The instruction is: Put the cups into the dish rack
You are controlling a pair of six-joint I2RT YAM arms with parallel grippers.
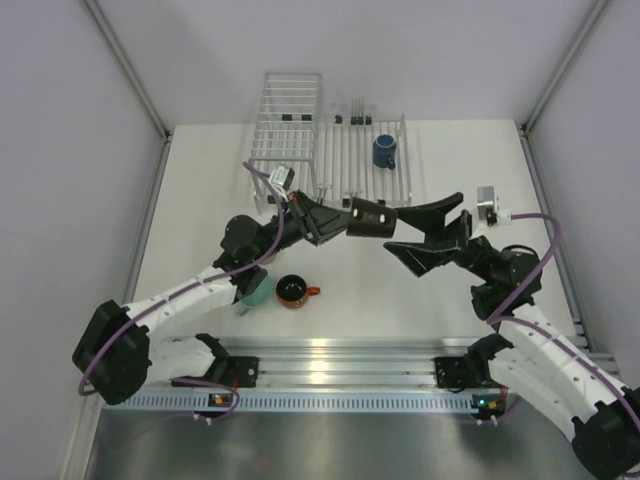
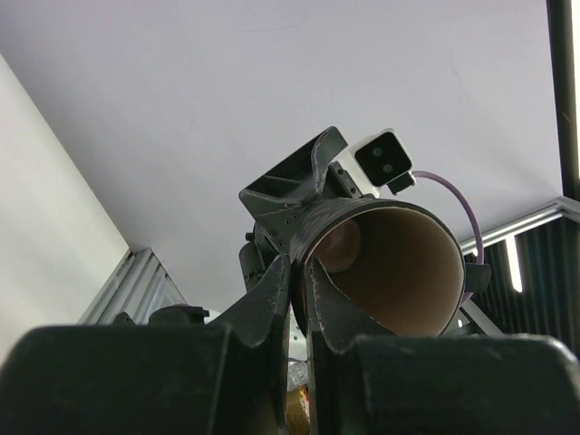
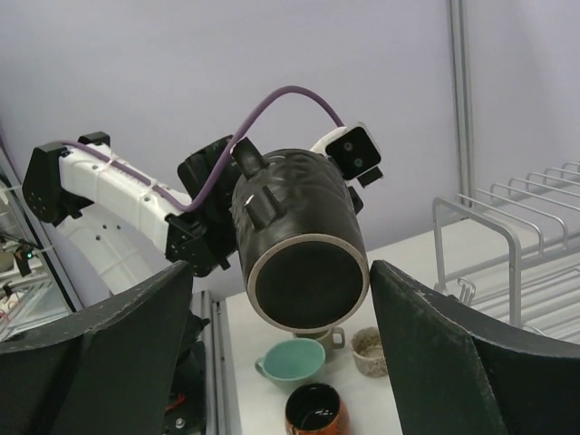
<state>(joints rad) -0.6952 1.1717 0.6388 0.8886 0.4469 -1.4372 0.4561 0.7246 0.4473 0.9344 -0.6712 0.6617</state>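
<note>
The left end effector [image 1: 340, 221] is closed narrowly on the rim of a dark brown cup [image 1: 372, 217], one finger inside the mouth and one outside, as the left wrist view shows. The cup is held on its side in the air above the surface [image 1: 200, 200], just in front of the dish rack [image 1: 405, 165], with its mouth toward the left arm and its base toward the right arm.

The right end effector [image 1: 392, 231] stands wide open. Its fingers [image 3: 453, 353] sit on either side of the cup's base, and it holds nothing. They look just clear of the cup, though the angle makes contact hard to rule out.

A dark blue cup [image 1: 384, 151] stands in the dish rack. An orange-red cup [image 1: 292, 290] and a mint-teal cup [image 1: 260, 292] sit on the surface near the left arm.
</note>
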